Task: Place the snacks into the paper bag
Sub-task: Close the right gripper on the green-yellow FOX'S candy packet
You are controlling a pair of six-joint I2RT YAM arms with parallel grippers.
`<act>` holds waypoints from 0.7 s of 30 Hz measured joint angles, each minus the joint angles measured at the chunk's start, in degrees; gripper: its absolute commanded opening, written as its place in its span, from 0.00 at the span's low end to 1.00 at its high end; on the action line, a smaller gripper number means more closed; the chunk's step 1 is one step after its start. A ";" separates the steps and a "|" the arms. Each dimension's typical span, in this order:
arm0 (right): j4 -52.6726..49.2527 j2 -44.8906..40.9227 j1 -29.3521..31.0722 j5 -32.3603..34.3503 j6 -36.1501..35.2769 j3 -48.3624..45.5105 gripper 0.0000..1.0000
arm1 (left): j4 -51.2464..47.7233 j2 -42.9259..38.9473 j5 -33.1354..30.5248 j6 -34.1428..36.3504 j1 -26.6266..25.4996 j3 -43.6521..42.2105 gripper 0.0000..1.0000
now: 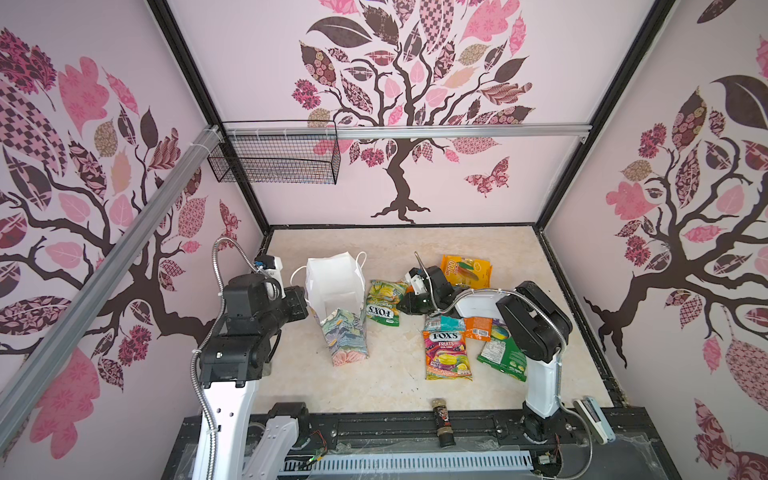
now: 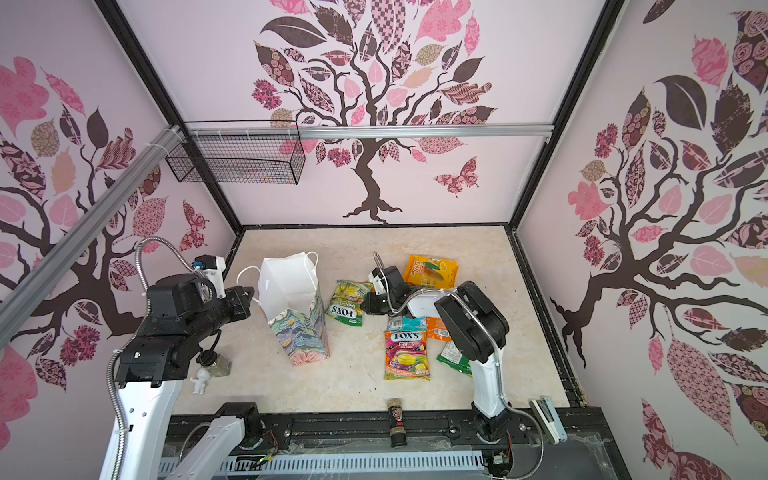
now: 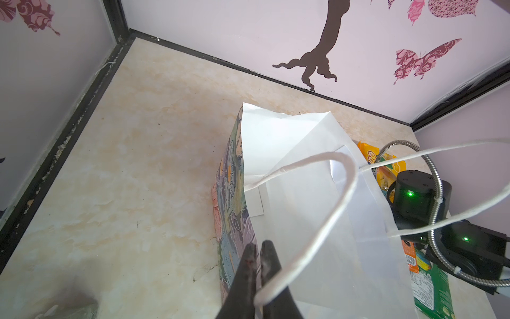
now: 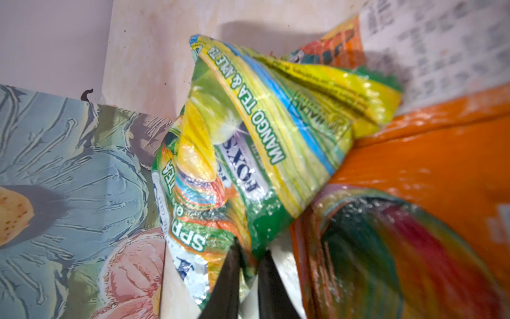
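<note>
"While the two claws gripped, how many snacks (image 1: 447, 353) showed?"
"Six, by one upright floral paper bag (image 1: 348, 338), white inside, on the worktop (image 1: 386, 386). Left claw (image 3: 257, 245) pinched its cord handle (image 3: 323, 158); right claw (image 4: 249, 250) clamped the green FOX'S packet (image 4: 248, 154)."

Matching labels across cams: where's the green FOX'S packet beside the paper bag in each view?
Top view: green packet just right of paper bag.
Top view: same spot.
Left wrist: not in it.
Right wrist: centre of picture, crumpled.
Landmark: the bag's floral wall.
</note>
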 measured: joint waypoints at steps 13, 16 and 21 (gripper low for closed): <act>1.49 -1.38 0.00 1.31 0.39 -1.49 0.00 | 0.04 0.11 0.02 0.15 0.00 -0.09 0.09; 1.53 -3.54 0.00 2.12 0.46 -2.97 0.00 | 0.04 0.11 0.02 0.15 0.00 -0.09 0.08; 1.05 -6.71 0.04 2.75 0.70 -3.80 0.00 | 0.09 0.11 0.02 0.15 0.00 -0.09 0.08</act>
